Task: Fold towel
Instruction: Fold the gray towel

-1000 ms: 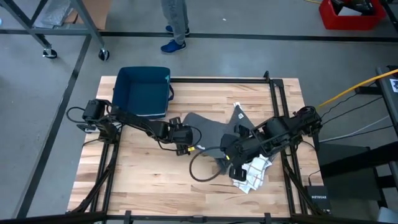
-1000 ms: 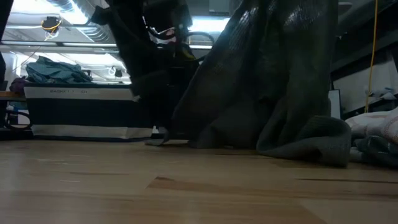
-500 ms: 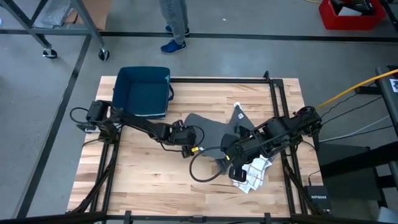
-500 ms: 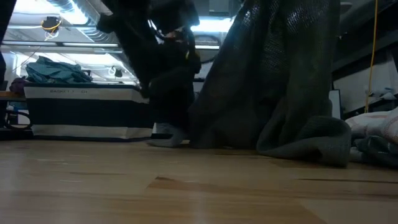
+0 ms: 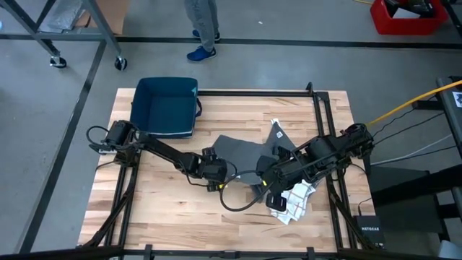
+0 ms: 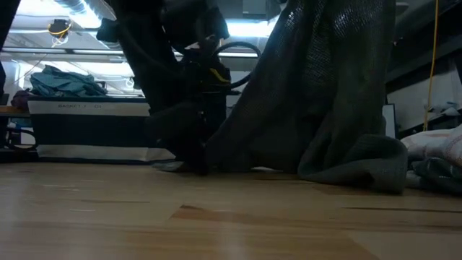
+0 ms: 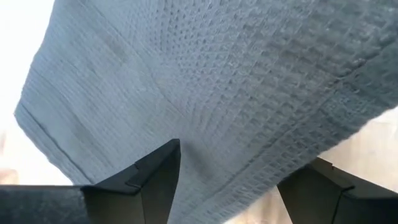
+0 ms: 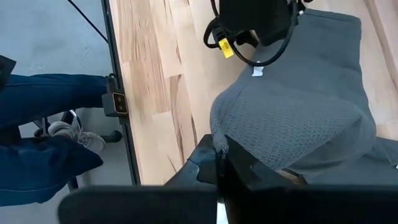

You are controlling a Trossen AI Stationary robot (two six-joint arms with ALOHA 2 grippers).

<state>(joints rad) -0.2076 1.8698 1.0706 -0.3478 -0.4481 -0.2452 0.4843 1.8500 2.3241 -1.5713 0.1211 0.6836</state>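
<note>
The dark grey waffle-weave towel [image 5: 238, 150] is bunched at the table's middle. In the low view the towel [image 6: 325, 94] rises like a tent, with its lower folds on the wood. My right gripper [image 5: 266, 180] is shut on the towel's near right part. My left gripper [image 5: 219, 175] is open and low at the towel's near left edge. In the left wrist view its fingers [image 7: 155, 177] stand on either side of the towel's hem [image 7: 280, 155]. In the low view the left gripper [image 6: 189, 155] is down at the table. My right gripper pinches a raised bunch of the towel [image 8: 231, 146] between its shut fingers, coming slanting down from the table's right. The cloth bulges out past the fingers. It hangs below the hold, slack, and its lower folds [image 6: 354, 162] rest on the table. My left gripper: I cannot tell whether its open fingers touch the towel.
A white checked cloth [image 5: 294, 201] lies by the near right, under the right arm. A blue bin [image 5: 166, 105] stands at the far left corner. Bare wood lies along the near left. A person's legs [image 5: 203, 25] show beyond the far edge.
My left gripper has moved toward the near edge and slightly right, and has come down to the table at the towel's near left edge. The right gripper has kept still and the towel stays lifted.
</note>
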